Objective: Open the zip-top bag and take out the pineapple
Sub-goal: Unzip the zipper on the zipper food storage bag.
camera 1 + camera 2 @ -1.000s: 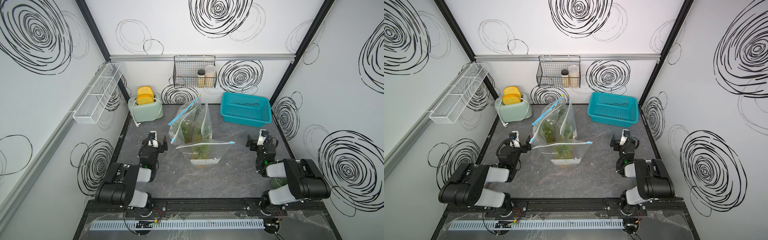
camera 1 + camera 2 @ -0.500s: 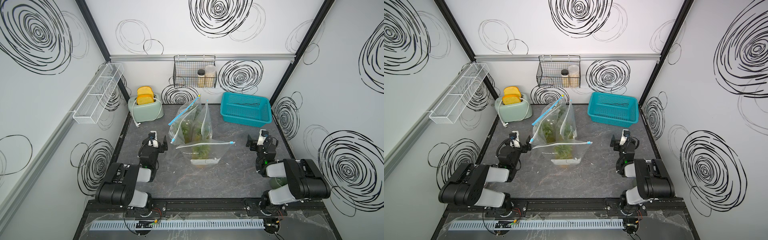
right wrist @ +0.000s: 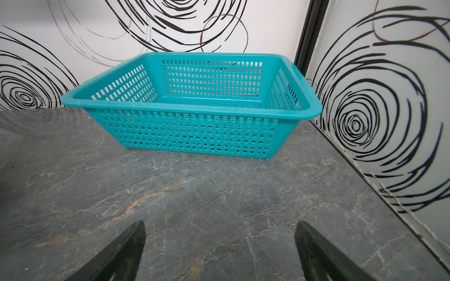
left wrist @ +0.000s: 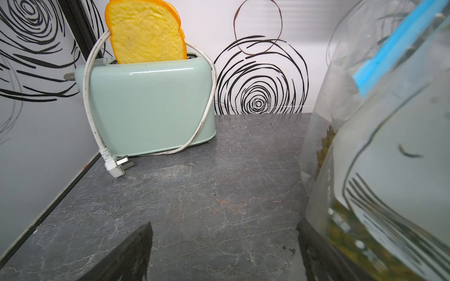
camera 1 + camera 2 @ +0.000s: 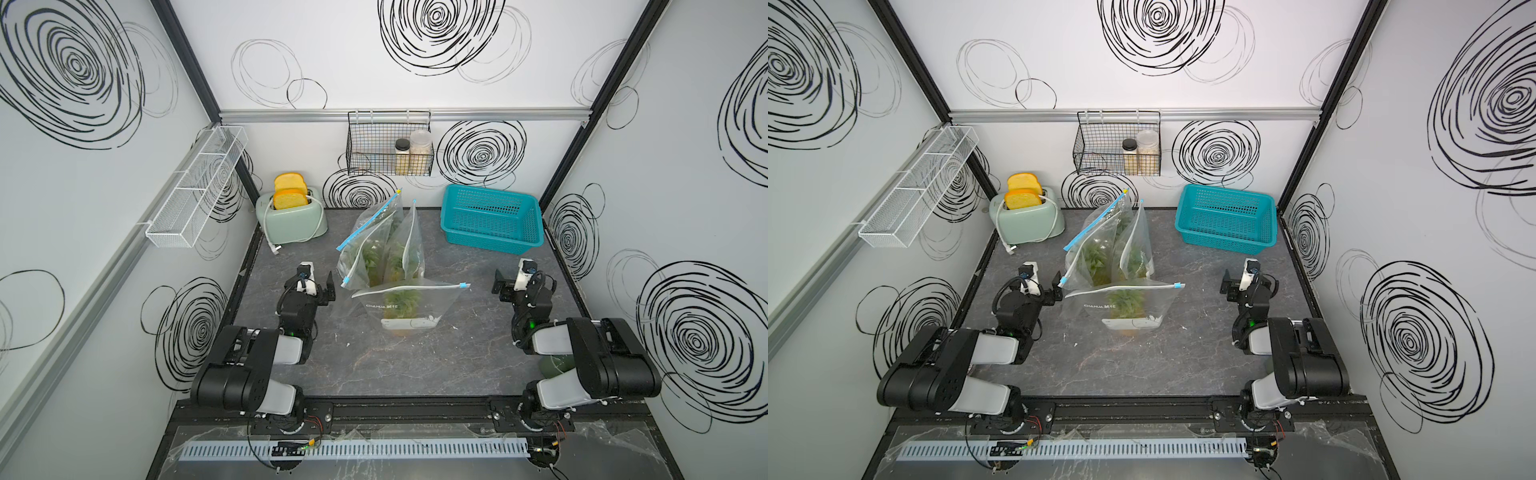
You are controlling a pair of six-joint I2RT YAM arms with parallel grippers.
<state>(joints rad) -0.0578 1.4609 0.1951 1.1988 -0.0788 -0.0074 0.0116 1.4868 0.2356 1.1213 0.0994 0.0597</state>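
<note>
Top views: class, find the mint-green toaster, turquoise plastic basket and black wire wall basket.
Mint-green toaster (image 5: 291,224): in a top view, near side panel.
Turquoise plastic basket (image 5: 490,240): in a top view, near wall.
Black wire wall basket (image 5: 370,158): in a top view, front mesh.

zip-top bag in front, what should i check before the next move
1. Front zip-top bag standing upright on the table: ok.
2. Pineapple inside it: ok.
3. Zip open: not ok. It looks shut, with the slider at the end toward the right arm.
4. Left gripper, jaws open and empty: ok.
5. Right gripper, jaws open and empty: ok.
6. Front bag free of the two bags behind: cannot tell, they overlap in both top views.
</note>
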